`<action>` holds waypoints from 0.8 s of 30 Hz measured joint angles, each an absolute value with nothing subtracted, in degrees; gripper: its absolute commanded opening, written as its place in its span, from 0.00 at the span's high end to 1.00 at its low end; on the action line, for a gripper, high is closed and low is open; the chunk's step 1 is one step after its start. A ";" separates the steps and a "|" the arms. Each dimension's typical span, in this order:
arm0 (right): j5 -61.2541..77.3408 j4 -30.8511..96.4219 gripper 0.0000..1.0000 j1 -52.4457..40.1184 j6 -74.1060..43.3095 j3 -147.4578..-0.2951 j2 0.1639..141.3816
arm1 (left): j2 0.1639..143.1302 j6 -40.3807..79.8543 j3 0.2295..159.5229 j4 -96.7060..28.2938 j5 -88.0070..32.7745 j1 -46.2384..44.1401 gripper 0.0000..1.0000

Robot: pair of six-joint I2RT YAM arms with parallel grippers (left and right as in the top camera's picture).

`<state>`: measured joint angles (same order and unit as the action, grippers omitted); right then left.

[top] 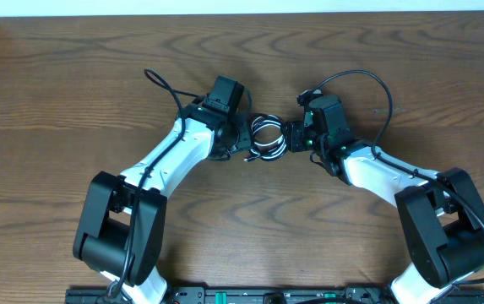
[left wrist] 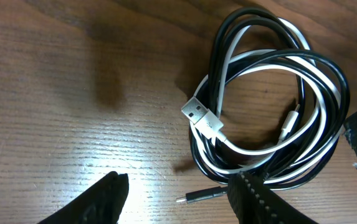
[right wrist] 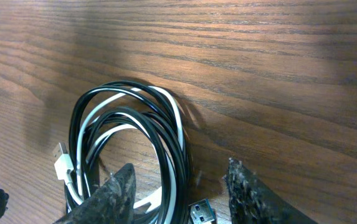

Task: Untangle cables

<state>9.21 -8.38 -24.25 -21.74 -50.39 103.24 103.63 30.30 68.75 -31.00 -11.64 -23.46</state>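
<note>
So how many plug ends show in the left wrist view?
3: white USB plug at the left of the cable coil, small white plug inside it, thin black plug below. Others may be hidden.

You had a wooden table (top: 56, 84) under you, brown and strongly grained, with a dull sheen where the light fell. The cables (left wrist: 259, 169) looked like smooth plastic-sheathed cords, the black ones glossy and the white one more satin. The USB plug (left wrist: 195, 110) showed a bright metal shell on a white plastic body. Your left gripper (left wrist: 179, 180) and right gripper (right wrist: 179, 167) carried black fingers (right wrist: 247, 193) with rough, grainy, matt faces. The arm casings (top: 174, 152) looked like smooth white plastic.
</note>
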 measured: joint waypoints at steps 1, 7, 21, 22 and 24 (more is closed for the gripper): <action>9.19 -8.38 0.51 -24.25 -21.67 -50.39 103.24 | 103.63 30.26 68.75 -31.00 -11.64 -23.46 0.38; 9.19 -8.38 0.43 -24.25 -21.74 -50.39 103.24 | 103.63 30.26 68.75 -30.98 -10.11 -23.46 0.33; 9.17 -8.38 0.36 -24.25 -21.74 -50.39 103.24 | 103.63 30.26 68.75 -30.98 -2.66 -23.46 0.31; 9.17 -8.38 0.34 -24.25 -21.74 -50.39 103.24 | 103.63 30.26 68.75 -31.00 -2.52 -23.46 0.32; 9.17 -8.38 0.31 -24.25 -21.78 -50.39 103.24 | 103.63 30.26 68.75 -30.98 -2.26 -23.46 0.30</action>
<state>9.17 -8.38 -24.25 -21.78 -50.39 103.24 103.63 30.26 68.75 -30.98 -2.26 -23.46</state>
